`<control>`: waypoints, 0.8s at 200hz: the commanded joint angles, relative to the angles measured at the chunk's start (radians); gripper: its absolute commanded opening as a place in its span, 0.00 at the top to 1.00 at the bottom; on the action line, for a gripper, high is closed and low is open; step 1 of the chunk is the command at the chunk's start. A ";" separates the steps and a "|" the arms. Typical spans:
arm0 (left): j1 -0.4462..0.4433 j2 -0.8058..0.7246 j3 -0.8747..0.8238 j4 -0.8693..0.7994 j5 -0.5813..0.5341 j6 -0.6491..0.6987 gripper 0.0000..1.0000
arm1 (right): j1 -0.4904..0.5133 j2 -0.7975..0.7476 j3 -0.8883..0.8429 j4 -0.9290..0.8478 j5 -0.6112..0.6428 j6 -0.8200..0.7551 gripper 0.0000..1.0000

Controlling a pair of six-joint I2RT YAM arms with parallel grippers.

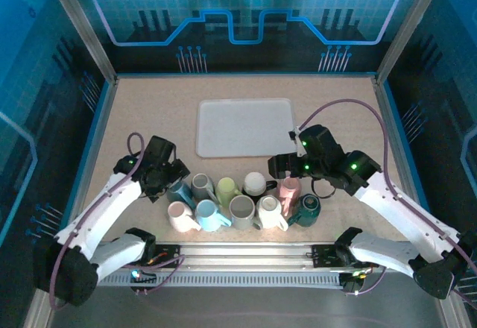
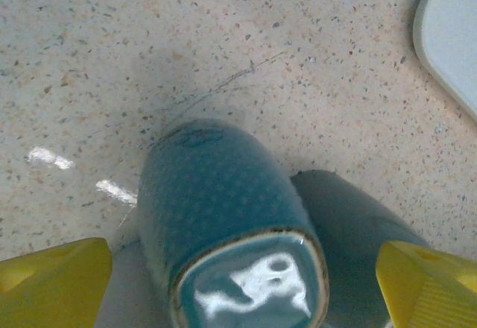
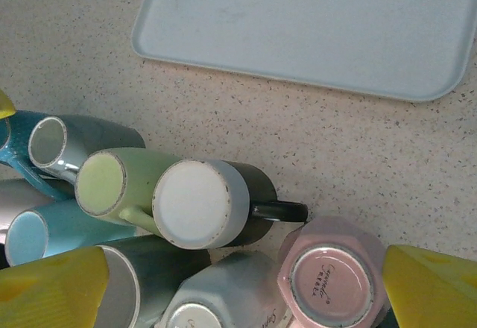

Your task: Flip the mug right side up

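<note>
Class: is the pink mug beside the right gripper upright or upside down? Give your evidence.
Upside down: the pink mug shows its ringed base with a maker's stamp facing up.

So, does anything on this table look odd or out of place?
Yes: several mugs in the huddle stand bottom-up. The teal mug, the pink mug, whose stamped base faces up, and a dark mug with a white base all rest on their rims, so none could hold a drink.
</note>
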 commanded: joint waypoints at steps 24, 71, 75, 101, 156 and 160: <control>0.007 0.086 -0.013 0.046 0.078 -0.071 0.14 | 0.017 0.007 -0.002 -0.017 0.087 0.037 0.04; 0.007 0.147 -0.027 0.000 0.066 -0.097 0.16 | 0.019 -0.006 -0.017 -0.021 0.138 0.070 0.04; 0.008 0.150 -0.031 0.005 0.070 -0.097 0.16 | 0.018 -0.007 -0.020 -0.018 0.136 0.070 0.04; 0.009 0.169 -0.078 0.054 0.117 -0.111 0.17 | 0.019 -0.006 -0.029 -0.007 0.135 0.076 0.04; 0.039 0.172 -0.070 0.055 0.100 -0.108 0.29 | 0.024 0.008 -0.019 -0.008 0.132 0.082 0.06; 0.044 0.167 -0.069 0.052 0.098 -0.108 0.31 | 0.026 0.008 -0.017 -0.008 0.130 0.083 0.06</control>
